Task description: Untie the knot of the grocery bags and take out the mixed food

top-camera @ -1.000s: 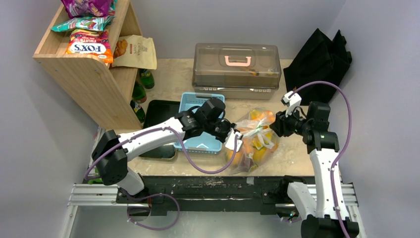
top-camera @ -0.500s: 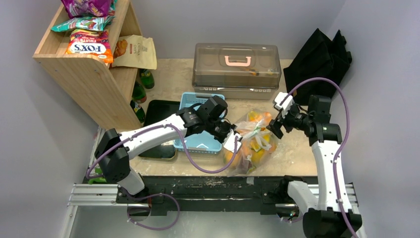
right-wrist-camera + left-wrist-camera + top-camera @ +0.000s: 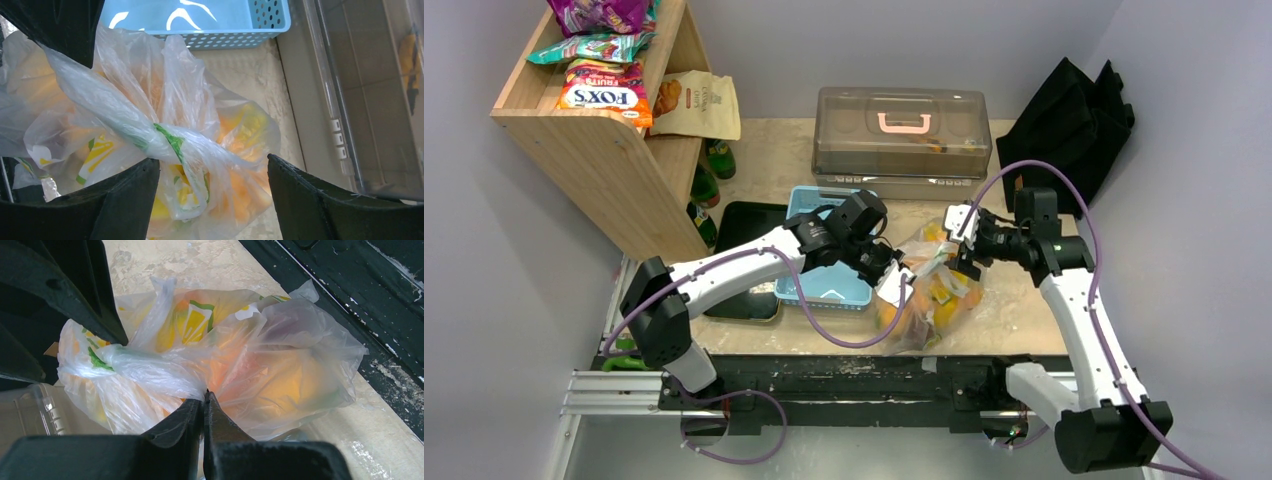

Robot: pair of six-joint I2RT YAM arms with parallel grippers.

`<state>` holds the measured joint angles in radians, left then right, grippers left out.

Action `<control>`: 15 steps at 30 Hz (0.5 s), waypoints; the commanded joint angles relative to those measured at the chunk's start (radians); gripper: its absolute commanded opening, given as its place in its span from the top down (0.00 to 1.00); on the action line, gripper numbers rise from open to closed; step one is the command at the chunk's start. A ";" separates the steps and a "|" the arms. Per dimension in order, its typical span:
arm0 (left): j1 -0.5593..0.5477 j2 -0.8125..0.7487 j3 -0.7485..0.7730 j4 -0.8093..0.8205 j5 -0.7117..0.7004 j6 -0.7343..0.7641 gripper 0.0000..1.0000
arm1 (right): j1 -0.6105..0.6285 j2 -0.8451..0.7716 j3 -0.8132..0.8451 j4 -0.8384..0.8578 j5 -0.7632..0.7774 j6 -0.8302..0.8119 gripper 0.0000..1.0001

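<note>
The grocery bag [image 3: 936, 292], clear crinkly plastic with green-and-yellow prints, lies near the table's front edge. Mixed food [image 3: 944, 305] shows through it as blurred orange and yellow shapes. My left gripper [image 3: 894, 277] is shut on a fold of the bag's plastic [image 3: 165, 377], its fingertips pinched together at the left gripper's tip [image 3: 205, 395]. The knot [image 3: 170, 142] is a twisted whitish neck with a green streak. It sits between the spread fingers of my right gripper [image 3: 210, 161], which is open and reaches the bag's far right side [image 3: 965, 247].
A blue perforated basket [image 3: 829, 285] stands just left of the bag, with a black tray [image 3: 742, 230] beyond it. A clear lidded box [image 3: 902, 140] with a pink handle stands behind. The wooden shelf [image 3: 604, 150] of snack packs stands far left, a black fabric bag [image 3: 1069, 120] far right.
My right gripper has opened and moved left onto the bag, so its fingers now flank the knot. The left gripper has kept its pinch in place.
</note>
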<state>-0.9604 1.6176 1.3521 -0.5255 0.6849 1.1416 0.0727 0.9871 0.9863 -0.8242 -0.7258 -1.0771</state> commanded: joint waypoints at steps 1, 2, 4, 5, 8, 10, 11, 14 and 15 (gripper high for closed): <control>0.001 0.004 0.045 -0.013 0.054 0.049 0.96 | 0.024 0.062 0.024 0.028 0.024 -0.056 0.30; 0.002 0.003 0.046 -0.016 0.051 0.050 0.96 | 0.025 0.080 0.029 0.013 0.043 -0.076 0.37; 0.005 0.000 0.045 -0.015 0.041 0.051 0.96 | 0.025 0.106 0.038 -0.023 0.079 -0.133 0.49; 0.009 -0.002 0.043 -0.010 0.034 0.049 0.97 | 0.025 0.113 0.040 -0.038 0.079 -0.143 0.54; 0.036 0.000 0.046 0.018 0.025 0.031 0.97 | 0.025 0.105 0.032 -0.075 0.104 -0.165 0.85; 0.054 0.004 0.056 0.035 0.014 0.023 0.97 | 0.025 0.088 0.018 -0.059 0.128 -0.119 1.00; 0.062 0.007 0.060 0.044 0.004 0.017 0.97 | 0.023 0.079 0.016 -0.044 0.143 -0.085 1.00; 0.086 0.008 0.060 0.125 -0.048 -0.037 0.97 | 0.012 0.027 0.027 0.031 0.193 0.097 1.00; 0.095 0.010 0.060 0.160 -0.069 -0.066 0.97 | 0.002 0.008 0.034 0.058 0.204 0.158 1.00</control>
<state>-0.9001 1.6257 1.3678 -0.5014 0.6582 1.1465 0.0963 1.0695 0.9871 -0.8551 -0.6029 -1.1294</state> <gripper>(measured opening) 0.033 0.009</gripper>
